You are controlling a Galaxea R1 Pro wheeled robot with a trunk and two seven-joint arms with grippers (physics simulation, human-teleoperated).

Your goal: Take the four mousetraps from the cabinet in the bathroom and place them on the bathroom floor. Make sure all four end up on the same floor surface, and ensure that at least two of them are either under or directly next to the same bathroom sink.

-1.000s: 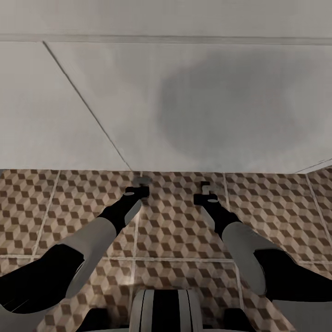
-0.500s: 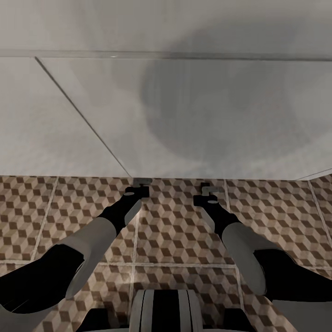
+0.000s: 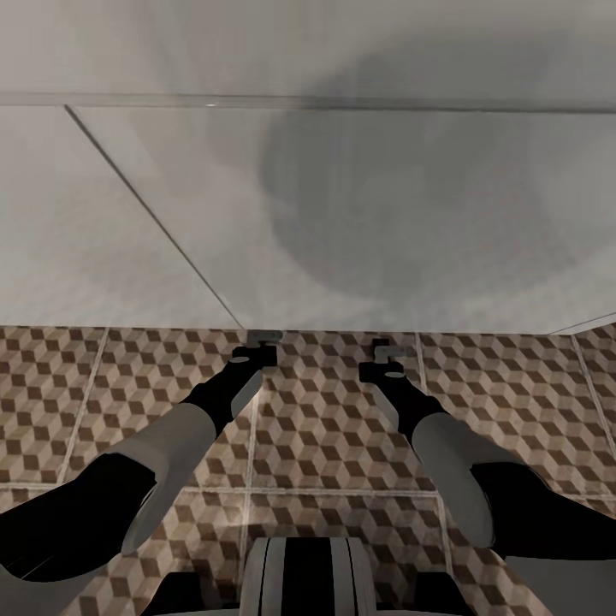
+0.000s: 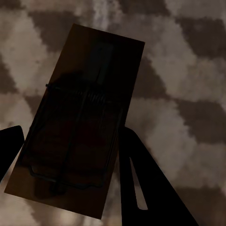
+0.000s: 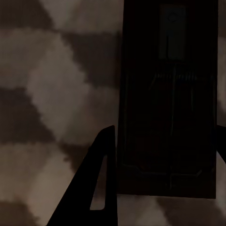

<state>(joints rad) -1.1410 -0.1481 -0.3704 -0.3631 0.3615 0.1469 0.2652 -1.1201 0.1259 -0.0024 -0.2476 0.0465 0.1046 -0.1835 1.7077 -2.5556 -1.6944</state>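
Left claw (image 4: 70, 155) clamped on trap (image 4: 77, 122) by its long edges; right claw (image 5: 162, 160) likewise, apparently, on trap (image 5: 169, 103). Above floor (image 3: 325, 428). Light, stiff, thin boards; wire springy.

Brown-beige-white cube-patterned bathroom floor (image 3: 325, 428), plain pale grey wall (image 3: 128, 214), dark brown mousetraps (image 4: 80, 127).

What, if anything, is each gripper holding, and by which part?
Each holds a mousetrap by its long edges: left gripper one mousetrap, right gripper another mousetrap.
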